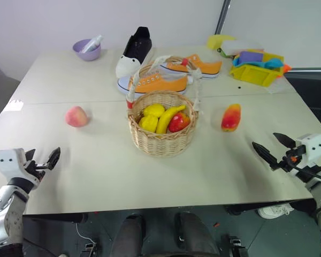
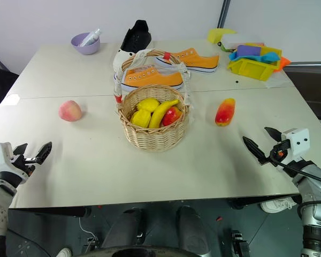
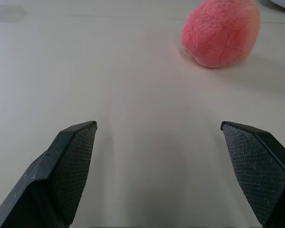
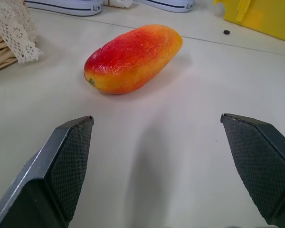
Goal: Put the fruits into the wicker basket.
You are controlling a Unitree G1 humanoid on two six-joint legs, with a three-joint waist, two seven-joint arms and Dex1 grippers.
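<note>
While we look for writing, no label reads clearly.
Left gripper (image 3: 157,142): we see jaws wide apart, empty; peach (image 3: 221,31) ahead.
Right gripper (image 4: 156,137): spread, empty; mango (image 4: 133,58) ahead, wicker basket (image 1: 161,140) between the fruits.

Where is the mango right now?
In the head views the mango lies on the table on the robot's right, just right of the basket and apart from it, ahead of the open right claw.
</note>
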